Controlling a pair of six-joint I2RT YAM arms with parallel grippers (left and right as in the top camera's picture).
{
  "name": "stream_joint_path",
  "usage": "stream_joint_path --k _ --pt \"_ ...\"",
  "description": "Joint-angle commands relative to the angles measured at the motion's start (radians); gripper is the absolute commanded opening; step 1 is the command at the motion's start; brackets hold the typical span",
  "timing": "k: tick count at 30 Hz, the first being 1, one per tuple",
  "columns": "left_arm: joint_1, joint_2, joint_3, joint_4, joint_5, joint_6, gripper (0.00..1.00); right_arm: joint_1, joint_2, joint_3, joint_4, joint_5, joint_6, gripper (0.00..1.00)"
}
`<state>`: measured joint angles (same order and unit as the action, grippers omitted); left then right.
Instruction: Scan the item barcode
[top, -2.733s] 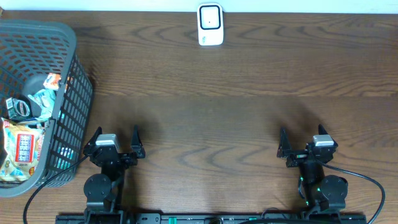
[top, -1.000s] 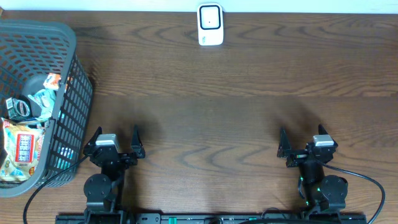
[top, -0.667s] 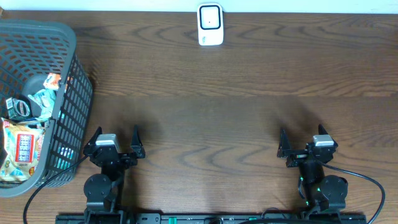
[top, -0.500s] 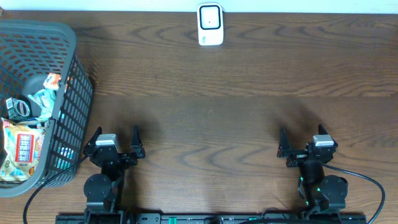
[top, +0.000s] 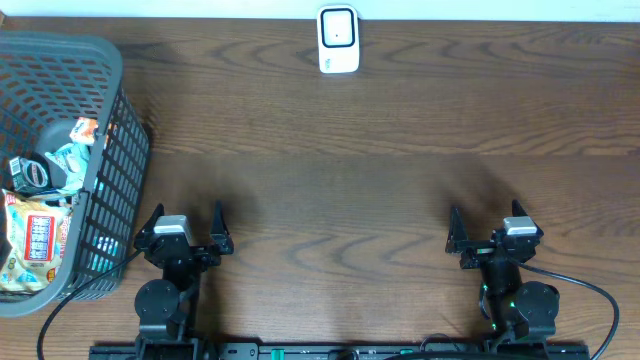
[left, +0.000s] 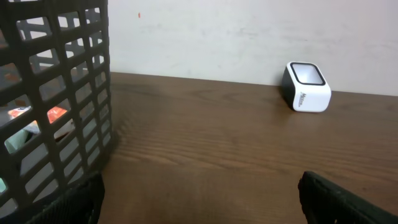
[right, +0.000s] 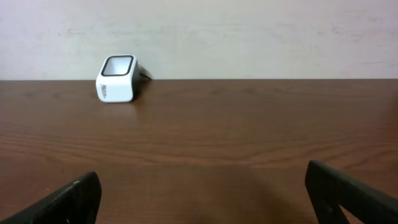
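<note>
A white barcode scanner (top: 338, 40) with a dark window stands at the table's far edge, also visible in the left wrist view (left: 306, 87) and the right wrist view (right: 117, 79). Several packaged items (top: 38, 235) lie in the dark mesh basket (top: 112, 150) at the left; no barcode can be made out on them. My left gripper (top: 188, 213) rests near the front edge just right of the basket, open and empty (left: 199, 202). My right gripper (top: 485, 214) rests at the front right, open with only bare wood between its fingers (right: 202, 196).
The basket's wall (left: 56, 99) rises close on the left of the left gripper. Brown wooden tabletop (top: 340, 180) stretches between the grippers and the scanner. A pale wall (right: 249, 31) stands behind the table's far edge.
</note>
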<state>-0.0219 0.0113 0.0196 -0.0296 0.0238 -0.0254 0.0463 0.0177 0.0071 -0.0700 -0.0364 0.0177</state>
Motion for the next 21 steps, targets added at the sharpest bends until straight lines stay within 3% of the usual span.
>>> stream_joint_path --k 1,13,17,21 --pt "0.006 -0.001 -0.016 -0.039 -0.012 -0.003 0.97 -0.006 0.002 -0.001 -0.005 0.011 0.011 0.99" --pt "0.006 0.039 0.096 -0.036 0.084 -0.040 0.98 -0.006 0.002 -0.001 -0.005 0.011 0.011 0.99" --pt "0.006 0.159 0.206 -0.044 0.148 -0.062 0.98 -0.006 0.002 -0.001 -0.005 0.011 0.011 0.99" --pt "0.006 0.402 0.429 -0.128 0.206 -0.063 0.98 -0.006 0.002 -0.001 -0.005 0.011 0.011 0.99"
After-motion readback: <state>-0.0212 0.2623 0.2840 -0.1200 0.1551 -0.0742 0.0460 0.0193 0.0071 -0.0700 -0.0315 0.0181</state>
